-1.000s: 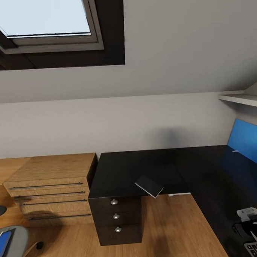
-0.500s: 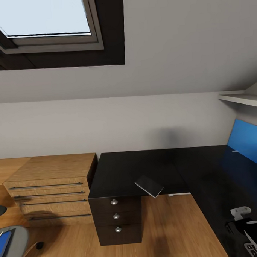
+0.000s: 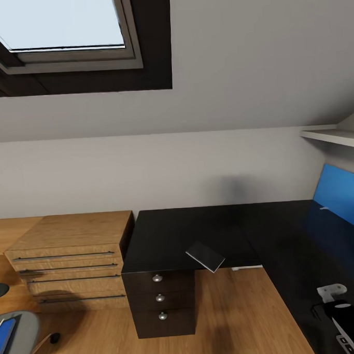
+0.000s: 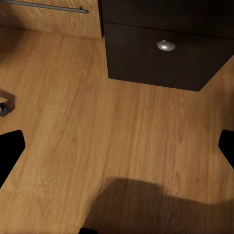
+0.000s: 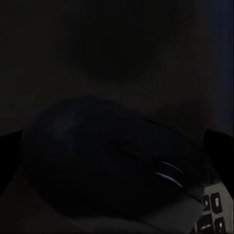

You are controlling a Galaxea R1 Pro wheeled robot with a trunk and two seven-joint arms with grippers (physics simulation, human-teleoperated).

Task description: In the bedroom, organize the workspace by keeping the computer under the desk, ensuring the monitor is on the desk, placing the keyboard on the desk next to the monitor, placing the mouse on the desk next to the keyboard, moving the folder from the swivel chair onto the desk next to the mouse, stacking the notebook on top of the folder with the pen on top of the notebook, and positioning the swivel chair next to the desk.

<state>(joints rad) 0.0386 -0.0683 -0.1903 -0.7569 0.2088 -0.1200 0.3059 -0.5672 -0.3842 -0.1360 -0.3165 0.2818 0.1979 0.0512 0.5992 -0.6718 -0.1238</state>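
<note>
The right gripper (image 5: 117,146), dim in its wrist view, grips the mouse (image 5: 107,165); a keyboard (image 5: 209,214) corner peeks at lower right. At the head view's lower right the arm sits over the desk (image 3: 200,227), with the notebook (image 3: 205,256) overhanging its front edge. The left gripper (image 4: 117,146) gapes over bare floor (image 4: 97,126).

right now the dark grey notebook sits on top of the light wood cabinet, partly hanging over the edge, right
Not quite. The head view shows the notebook on the black desk, overhanging its front edge just right of the dark drawer unit. The light wood cabinet stands beside the desk.
</note>
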